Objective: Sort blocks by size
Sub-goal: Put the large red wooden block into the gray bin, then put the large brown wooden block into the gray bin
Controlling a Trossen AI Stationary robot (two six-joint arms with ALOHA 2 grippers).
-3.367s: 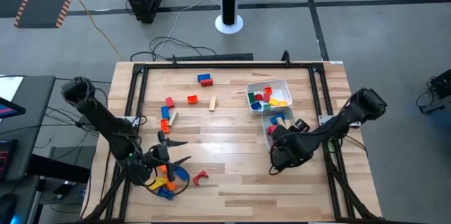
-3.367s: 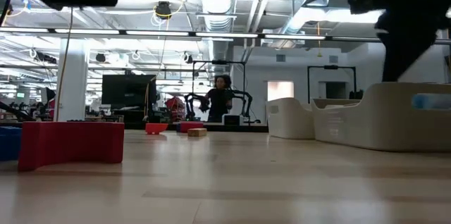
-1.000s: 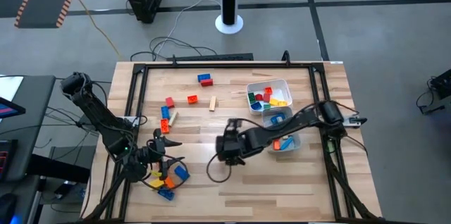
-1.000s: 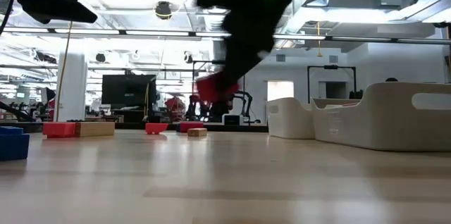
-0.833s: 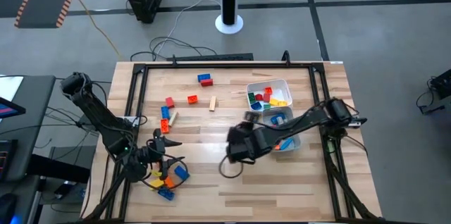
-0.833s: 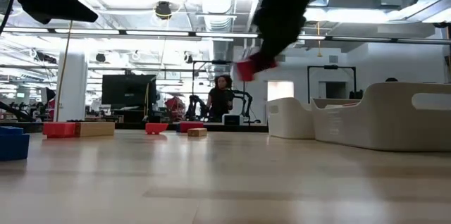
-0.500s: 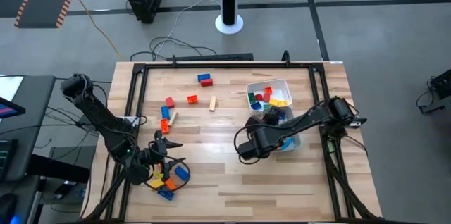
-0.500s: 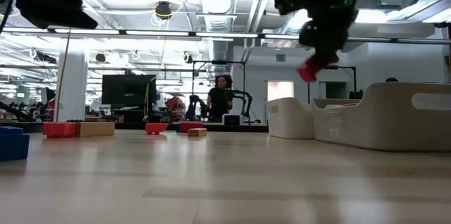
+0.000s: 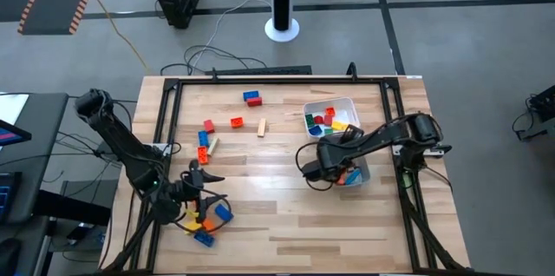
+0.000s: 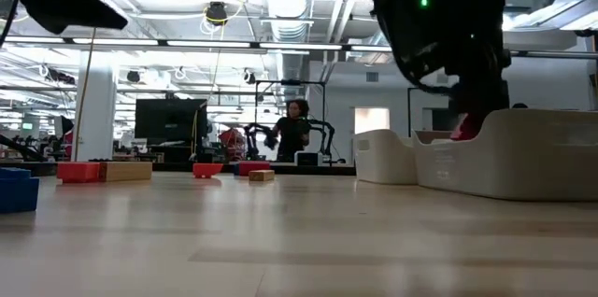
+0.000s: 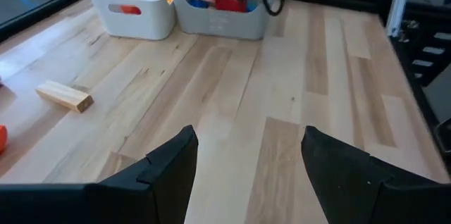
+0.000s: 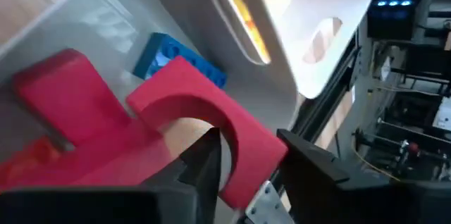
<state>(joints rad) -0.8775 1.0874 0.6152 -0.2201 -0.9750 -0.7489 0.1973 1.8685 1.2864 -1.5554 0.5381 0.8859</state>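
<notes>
My right gripper [image 9: 332, 149] is shut on a red arch-shaped block [image 12: 197, 104] over the clear tub [image 9: 357, 172]. In the low view the block [image 10: 464, 127] shows just behind the tub's rim. A red block [image 12: 56, 97] and a blue block [image 12: 180, 62] lie in the tub below it. My left gripper [image 9: 205, 191] is open and empty at the near left, beside a heap of blocks [image 9: 205, 221] on the table; its fingers show apart in the left wrist view [image 11: 246, 146]. My right gripper pinches one leg of the red arch [image 12: 246, 171] between its two fingers, one finger [image 12: 204, 157] in the arch's hollow and the other [image 12: 310, 175] on its outer side. The arch sticks out ahead of the fingers over the tub's inside. Whether it touches the blocks below, I cannot tell.
A white tub [image 9: 340, 102] with several blocks stands behind the clear one. Loose blocks lie at the far left: blue and red [image 9: 251, 97], red [image 9: 208, 126], orange [image 9: 236, 121], tan [image 9: 261, 128]. Bare wood spans the middle and the near right.
My right gripper has carried the red arch from the table's middle toward the right edge and down, to the clear tub. The arch has stayed in its fingers.
</notes>
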